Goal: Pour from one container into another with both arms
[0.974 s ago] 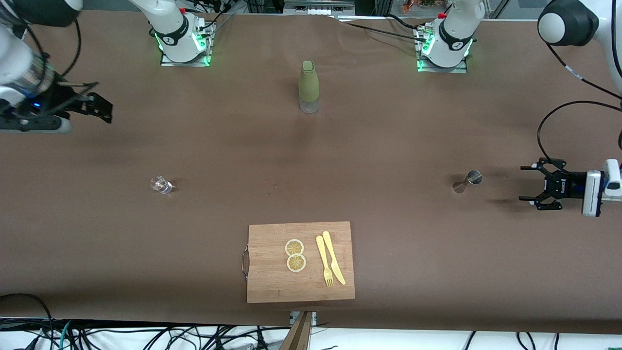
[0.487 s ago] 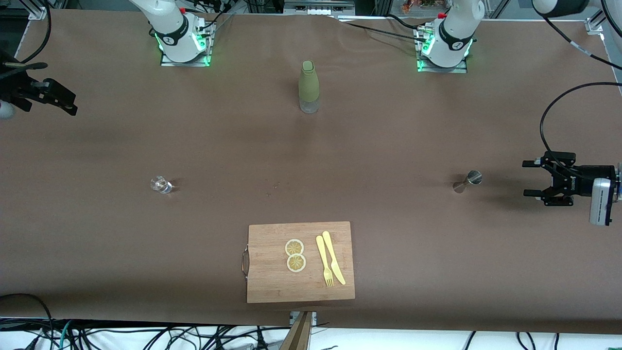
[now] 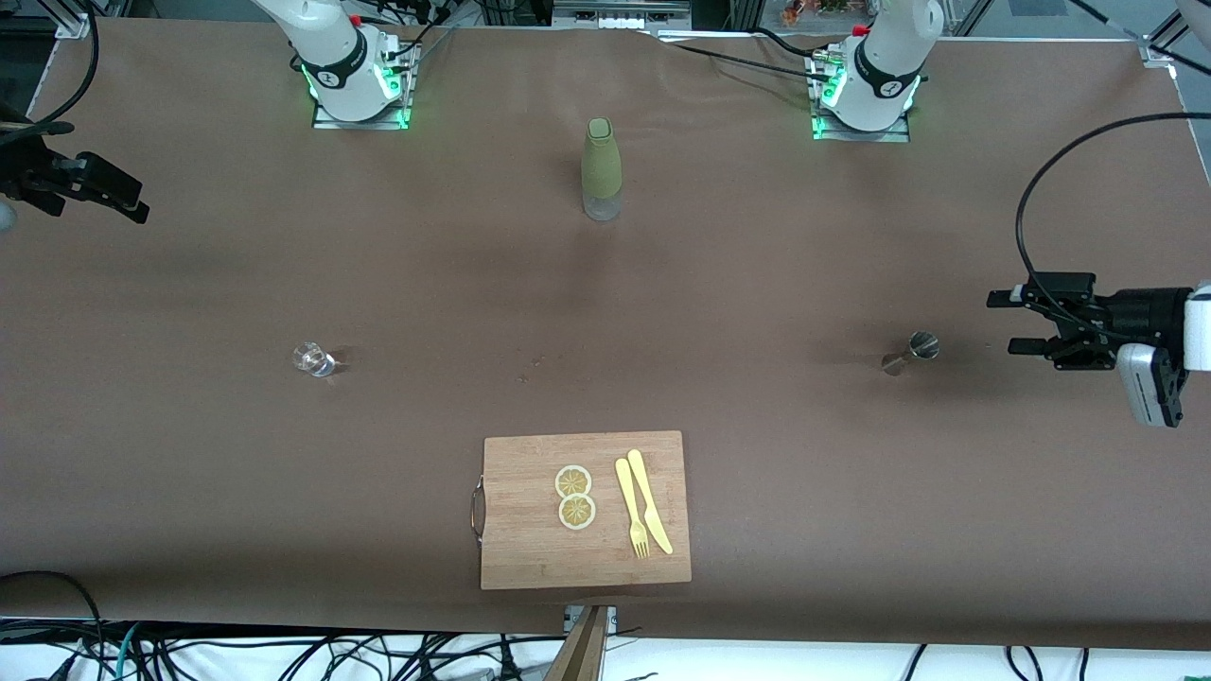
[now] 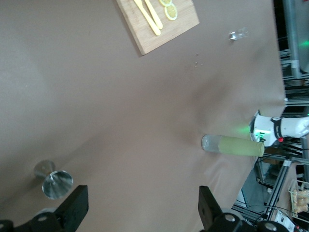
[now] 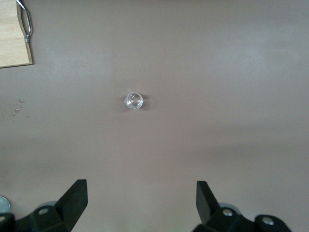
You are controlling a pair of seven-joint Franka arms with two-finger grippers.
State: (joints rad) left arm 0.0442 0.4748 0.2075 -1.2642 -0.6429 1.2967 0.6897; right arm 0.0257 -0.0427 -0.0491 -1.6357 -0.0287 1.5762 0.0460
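Looking across the table [image 3: 236,492], you have both arms out at its ends with nothing in either grip. Your left gripper [image 3: 1026,323] hangs with its fingers spread wide and empty over the left arm's end, high above and off to the side of the small metal measuring cup [image 3: 910,352], which stands upright on the brown surface; the left wrist view shows that cup [image 4: 54,181] close to one finger, but the hand is far above it and not lined up to take it. Your right gripper [image 3: 118,196] hovers over the right arm's end, fingers also wide with nothing between them, well apart from the little clear glass [image 3: 313,359] standing toward that end; the right wrist view looks down on the glass [image 5: 133,101], roughly centred between the spread fingers. Each vessel sits near its own arm, probably so one hand can tip while the other steadies. A green bottle [image 3: 601,168] stands upright between the two bases, and a cutting board [image 3: 530,530] with lemon slices [image 3: 574,497], a fork [image 3: 631,508] and a knife [image 3: 651,501] lies nearest the camera; neither looks involved. Whether the pour is ahead or finished, you cannot tell: vessels set down apart and open hands fit both.
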